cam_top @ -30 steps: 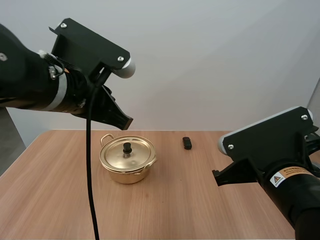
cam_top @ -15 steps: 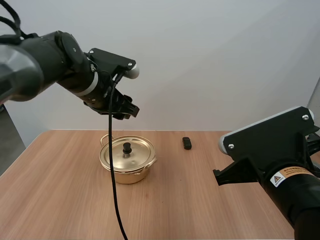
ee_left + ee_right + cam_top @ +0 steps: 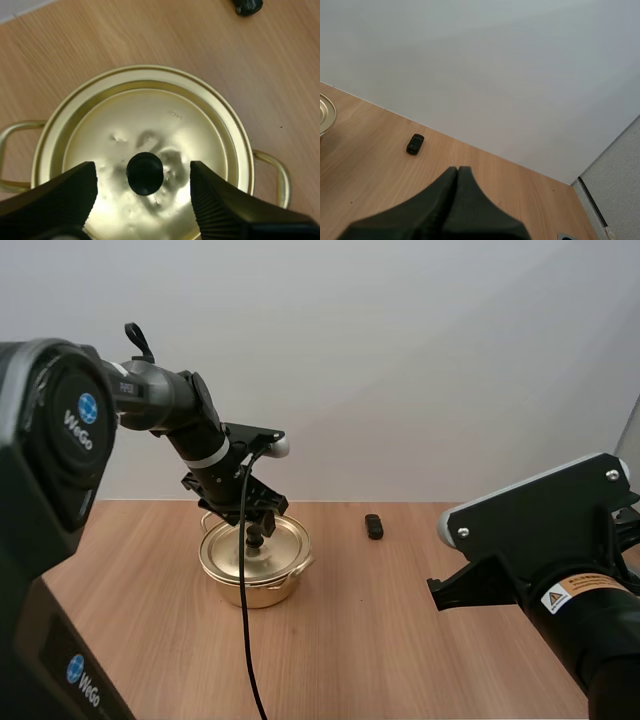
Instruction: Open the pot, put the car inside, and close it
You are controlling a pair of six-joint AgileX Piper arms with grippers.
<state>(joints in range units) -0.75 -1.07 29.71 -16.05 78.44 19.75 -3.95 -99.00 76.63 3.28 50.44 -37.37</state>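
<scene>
Gold lid [image 3: 170,115] — up close, left gripper [image 3: 143,169] straddles knob [image 3: 144,174], clear gaps.

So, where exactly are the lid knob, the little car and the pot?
lid knob [image 3: 144,173]: left wrist view, its black top.
car [image 3: 373,526]: high view, its middle.
pot [image 3: 272,592]: high view, its golden side wall.

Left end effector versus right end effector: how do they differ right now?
The left end effector is open, fingers flanking the lid knob; the right end effector is shut on nothing. The left end effector hovers over the pot; the right end effector hangs apart from it, nearer the car. Both have black fingers.
</scene>
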